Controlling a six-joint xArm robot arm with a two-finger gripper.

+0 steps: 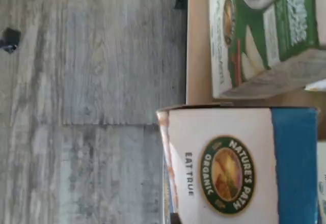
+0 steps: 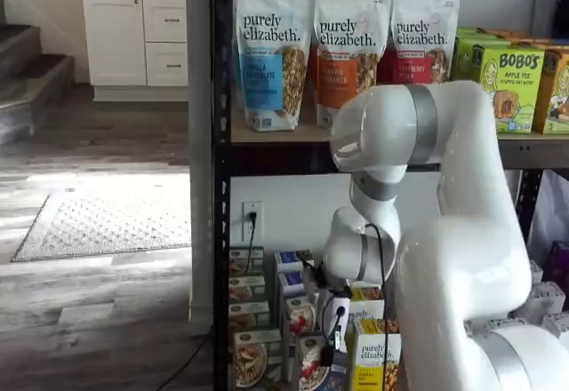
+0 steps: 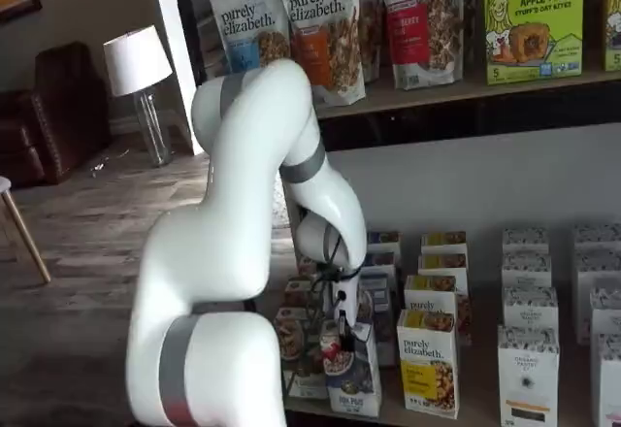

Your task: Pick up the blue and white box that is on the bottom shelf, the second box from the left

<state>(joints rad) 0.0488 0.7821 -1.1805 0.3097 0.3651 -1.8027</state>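
Observation:
The blue and white box (image 3: 357, 380) stands at the front of the bottom shelf (image 3: 466, 417), between a green box (image 2: 251, 360) and a yellow box (image 2: 377, 357). It also shows in a shelf view (image 2: 311, 369). In the wrist view its white top with the round logo (image 1: 226, 173) is very close. My gripper (image 3: 337, 342) hangs straight down at this box's top; in a shelf view (image 2: 329, 351) a black finger lies against its front face. No gap or grip shows plainly.
More rows of the same boxes stand behind the front ones. White boxes (image 3: 529, 374) stand further right. The upper board (image 2: 284, 138) holds granola bags and green boxes. The green box (image 1: 265, 30) and grey wood floor (image 1: 91, 102) show in the wrist view.

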